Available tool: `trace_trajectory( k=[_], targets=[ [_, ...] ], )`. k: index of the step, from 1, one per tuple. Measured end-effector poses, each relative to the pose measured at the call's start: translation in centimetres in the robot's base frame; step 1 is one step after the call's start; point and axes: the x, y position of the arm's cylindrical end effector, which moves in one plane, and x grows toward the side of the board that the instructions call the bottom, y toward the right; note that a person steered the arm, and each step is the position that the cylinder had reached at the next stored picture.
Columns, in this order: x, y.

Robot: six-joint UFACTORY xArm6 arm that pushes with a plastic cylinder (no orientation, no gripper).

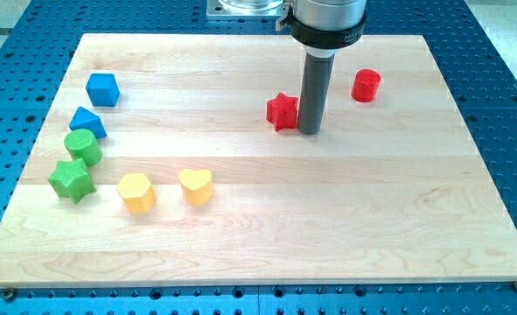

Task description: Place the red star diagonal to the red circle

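Right now, my tip (309, 132) rests on the wooden desk (345, 219), touching the red star's (282, 111) right side.

Largest is the pale wooden desk, lying on a blue perforated base (503, 105). Next the dark rod (314, 87) comes straight down from the view's top; it ends in a plain tip and carries no fingers, so nothing is clenched or grasped. The red star sits just left of that tip, above the desk's middle. The red circle (366, 86), a short cylinder, stands up and to the right of the star, apart from the rod. Along the view's left run a blue cube (102, 89), a blue triangle (87, 122), a green cylinder-like block (82, 145) and a green star (71, 179). Toward the bottom sit a yellow hexagon (136, 192) and a yellow heart (196, 185).
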Motion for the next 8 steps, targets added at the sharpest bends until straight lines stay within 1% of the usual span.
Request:
trace_trajectory(
  k=[1,2,3,4,5,6,7,8],
  targets=[
    [-2.6,-1.1],
    [-2.9,-5.5],
    [-0.4,-6.0],
    [-1.1,-6.5],
    [-2.5,-9.2],
    [0.0,-9.8],
    [2.5,-5.7],
    [3.3,-5.7]
  ],
)
